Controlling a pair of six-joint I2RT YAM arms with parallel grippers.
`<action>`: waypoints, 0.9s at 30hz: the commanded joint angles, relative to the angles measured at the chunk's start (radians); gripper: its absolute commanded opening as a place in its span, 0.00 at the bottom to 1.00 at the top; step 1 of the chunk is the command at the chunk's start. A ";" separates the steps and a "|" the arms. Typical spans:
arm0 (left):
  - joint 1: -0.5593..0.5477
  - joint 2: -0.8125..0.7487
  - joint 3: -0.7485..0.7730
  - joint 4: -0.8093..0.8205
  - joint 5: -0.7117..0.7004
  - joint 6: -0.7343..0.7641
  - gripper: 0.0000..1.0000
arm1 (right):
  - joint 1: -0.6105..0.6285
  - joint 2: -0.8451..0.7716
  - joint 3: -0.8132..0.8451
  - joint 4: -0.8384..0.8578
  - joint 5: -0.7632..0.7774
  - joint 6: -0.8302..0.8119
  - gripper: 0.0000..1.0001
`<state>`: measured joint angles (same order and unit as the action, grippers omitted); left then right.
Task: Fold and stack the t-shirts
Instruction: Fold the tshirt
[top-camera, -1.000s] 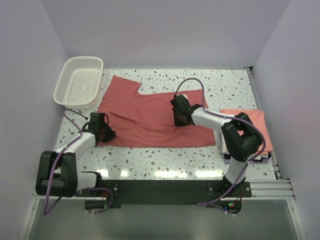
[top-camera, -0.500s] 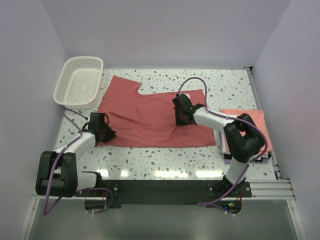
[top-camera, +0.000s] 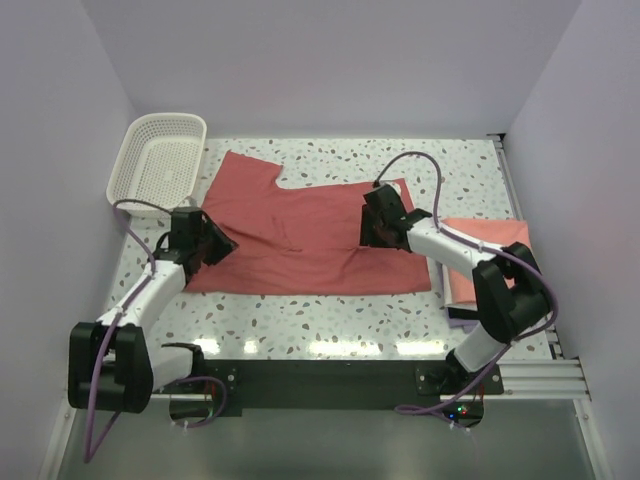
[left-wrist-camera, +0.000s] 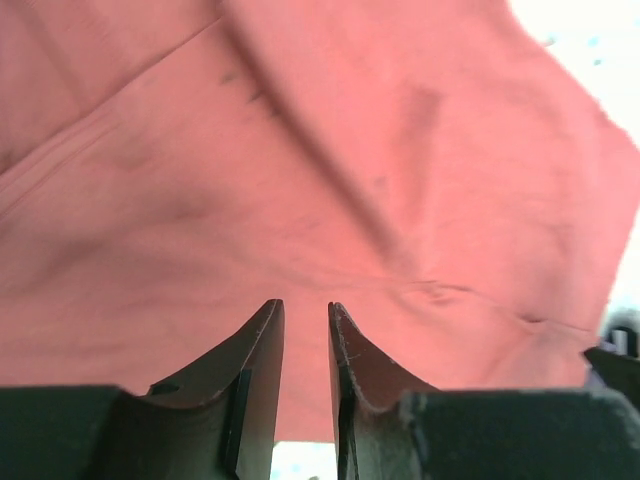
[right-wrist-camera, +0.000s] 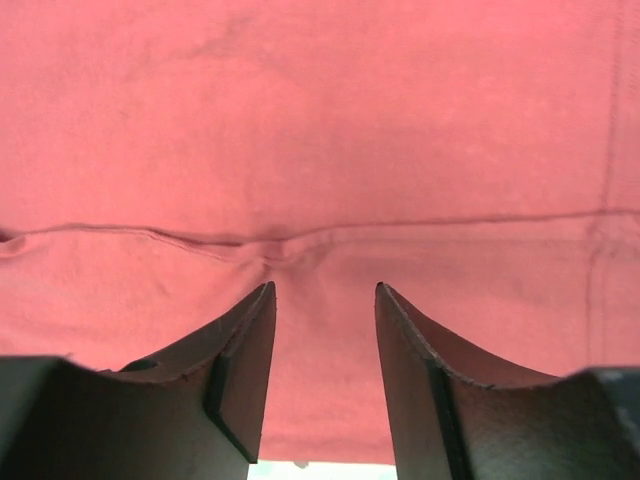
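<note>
Both my claws have opened: left gripper and right gripper now stand empty above the dusty red t-shirt, the right shifted toward the table's right edge.

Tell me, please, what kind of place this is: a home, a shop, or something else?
Most likely a robot test cell, not a home. Plain pale walls enclose a speckled table, a left arm and right arm are bolted to a rail at its near edge, and one red t-shirt lies spread.
</note>
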<state>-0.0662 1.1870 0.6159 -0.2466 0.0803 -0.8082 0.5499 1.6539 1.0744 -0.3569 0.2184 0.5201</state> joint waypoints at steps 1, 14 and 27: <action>-0.004 0.034 0.065 0.084 0.073 0.004 0.29 | -0.007 -0.074 -0.056 0.045 0.016 0.060 0.49; -0.057 0.306 0.039 0.193 -0.005 -0.103 0.25 | -0.090 -0.147 -0.304 0.183 -0.111 0.218 0.58; -0.058 0.041 -0.196 0.047 -0.162 -0.193 0.25 | -0.091 -0.311 -0.585 0.194 -0.215 0.357 0.59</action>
<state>-0.1211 1.2858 0.4664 -0.0887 -0.0051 -0.9852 0.4572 1.3636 0.5720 -0.0902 0.0338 0.8253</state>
